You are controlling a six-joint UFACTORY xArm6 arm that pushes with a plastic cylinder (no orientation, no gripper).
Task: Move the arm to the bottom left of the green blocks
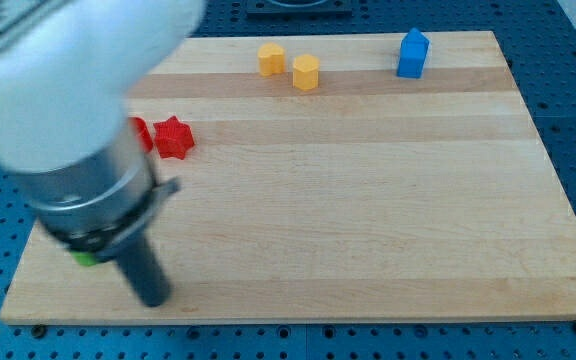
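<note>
— Where are your green blocks?
— Mostly hidden: a green sliver [87, 259] peeks beside my tip [155, 297], at the board's [368, 200] lower left; orientation unreadable.
— Jaws? Writing?
— You have only a rod. No legible writing.

Only a small green block [87, 259] edge shows at the lower left of the frame. My tip [155, 297] is just to its lower right.

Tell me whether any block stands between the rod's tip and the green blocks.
No visible block does. My tip sits near the wooden board's bottom left edge, just right of a sliver of green block that the arm mostly hides. The red star-shaped block lies well above.
</note>
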